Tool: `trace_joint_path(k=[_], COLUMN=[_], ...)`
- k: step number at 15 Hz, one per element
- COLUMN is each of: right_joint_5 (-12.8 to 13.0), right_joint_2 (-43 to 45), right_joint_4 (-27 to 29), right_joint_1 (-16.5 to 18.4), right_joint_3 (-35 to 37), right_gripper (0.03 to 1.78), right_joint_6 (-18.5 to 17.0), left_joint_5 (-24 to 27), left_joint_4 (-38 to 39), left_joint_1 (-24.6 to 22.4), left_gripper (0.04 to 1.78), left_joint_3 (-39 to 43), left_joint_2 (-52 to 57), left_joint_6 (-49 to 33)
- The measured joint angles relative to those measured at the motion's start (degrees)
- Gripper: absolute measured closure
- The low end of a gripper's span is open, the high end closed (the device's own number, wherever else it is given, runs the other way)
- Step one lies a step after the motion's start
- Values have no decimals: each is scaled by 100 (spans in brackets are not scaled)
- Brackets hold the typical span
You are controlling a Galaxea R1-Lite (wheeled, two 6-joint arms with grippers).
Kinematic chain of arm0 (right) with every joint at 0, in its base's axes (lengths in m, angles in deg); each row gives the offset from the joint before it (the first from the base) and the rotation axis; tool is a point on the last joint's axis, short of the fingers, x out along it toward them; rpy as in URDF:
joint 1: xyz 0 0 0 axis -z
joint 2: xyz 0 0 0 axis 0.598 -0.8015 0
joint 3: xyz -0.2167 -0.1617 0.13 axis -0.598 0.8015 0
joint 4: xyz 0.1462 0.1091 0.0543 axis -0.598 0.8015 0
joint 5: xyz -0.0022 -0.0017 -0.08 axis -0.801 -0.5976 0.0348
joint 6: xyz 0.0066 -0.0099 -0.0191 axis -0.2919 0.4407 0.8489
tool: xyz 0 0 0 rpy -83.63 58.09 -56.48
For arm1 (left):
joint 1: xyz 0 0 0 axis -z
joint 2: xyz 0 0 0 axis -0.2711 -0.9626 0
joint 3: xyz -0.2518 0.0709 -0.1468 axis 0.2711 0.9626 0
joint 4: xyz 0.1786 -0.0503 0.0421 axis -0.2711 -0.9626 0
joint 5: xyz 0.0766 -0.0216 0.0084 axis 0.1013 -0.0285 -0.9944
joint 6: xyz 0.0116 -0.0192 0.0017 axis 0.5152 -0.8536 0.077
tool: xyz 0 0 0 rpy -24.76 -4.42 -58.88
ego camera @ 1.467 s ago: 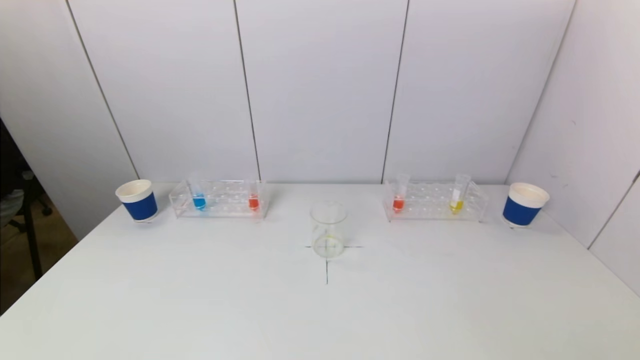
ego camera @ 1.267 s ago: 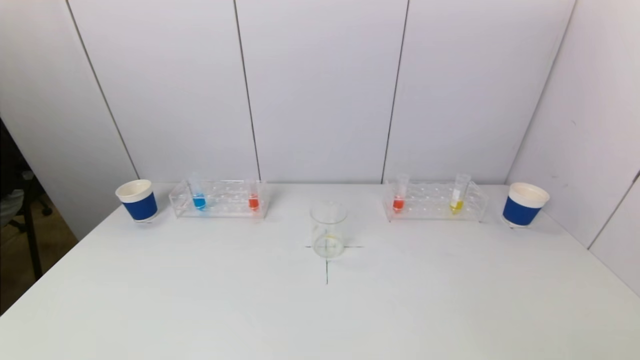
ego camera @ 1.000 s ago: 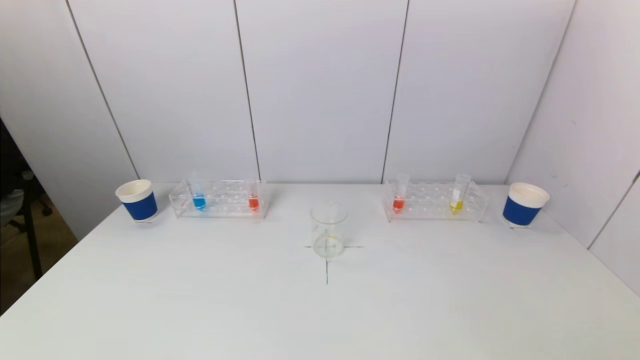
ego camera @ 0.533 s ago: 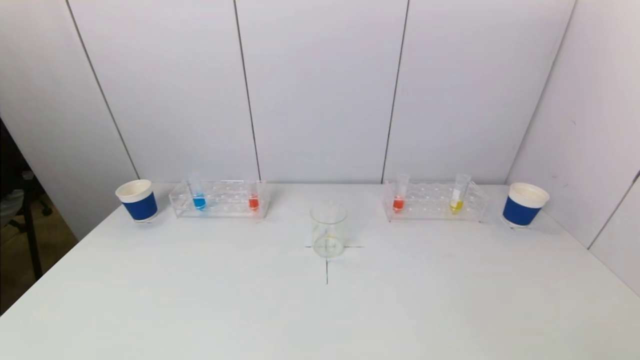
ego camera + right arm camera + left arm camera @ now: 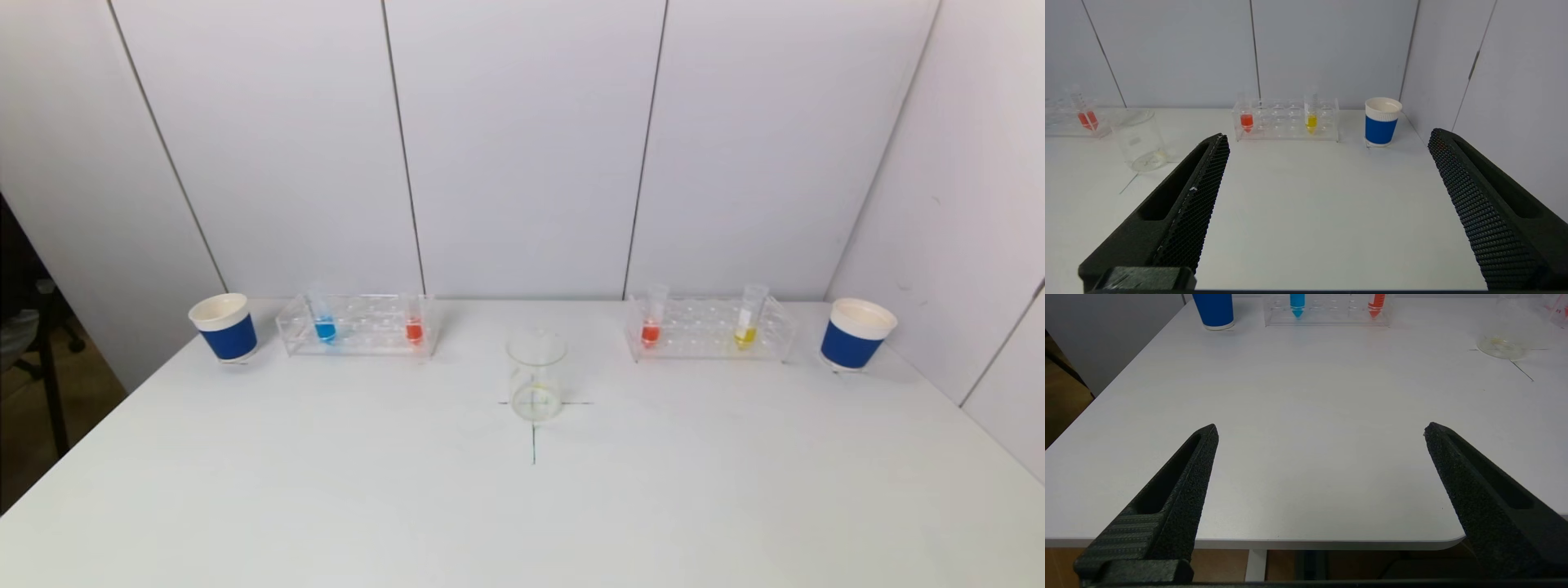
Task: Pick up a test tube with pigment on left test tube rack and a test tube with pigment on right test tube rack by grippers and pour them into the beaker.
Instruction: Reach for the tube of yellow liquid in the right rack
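Clear beaker point(image 5: 535, 376) upright on counter point(image 5: 522, 490) cross mark; blue tube point(image 5: 324, 320), yellow tube point(image 5: 747, 318) racked. Left pincer point(image 5: 1321, 430), right pincer point(image 5: 1329, 139) released. Unchanged since earlier.

The white worktop point(image 5: 326, 490) carries a clear beaker point(image 5: 535, 376) on a drawn cross point(image 5: 534, 433). Along its far edge stand the left test tube rack point(image 5: 359, 325), the right test tube rack point(image 5: 709, 328), and two blue paper cups: left cup point(image 5: 224, 327), right cup point(image 5: 856, 334).
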Motion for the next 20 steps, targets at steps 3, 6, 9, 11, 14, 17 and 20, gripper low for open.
trace_joint_path(k=[3, 6, 9, 11, 14, 17, 20], right_joint_5=[-57, -156, -189, -189, -187, -184, -182], right_joint_2=[-841, -1740, -2592, -3129, -3874, -4637, -5392], right_joint_4=[-316, -998, -1732, -2132, -2628, -3149, -3730], right_joint_1=[0, 0, 0, -5, -29, -60, -74], right_joint_3=[-512, -738, -835, -875, -892, -897, -884], right_gripper=[4, 4, 4, 4, 4, 4, 4], right_joint_6=[5, 13, 11, 7, 5, -1, -20], left_joint_5=[2, 2, 2, 2, 2, 2, 2], left_joint_4=[0, 0, 0, 0, 0, 2, 0], left_joint_1=[0, 0, -2, -2, -2, -2, 0], left_gripper=[6, 6, 6, 6, 6, 6, 6], left_joint_3=[0, 0, 0, 0, 0, 0, 0], left_joint_2=[0, 0, 0, 0, 0, 0, 0], left_joint_6=[-1, -1, -1, -1, -1, -1, -1])
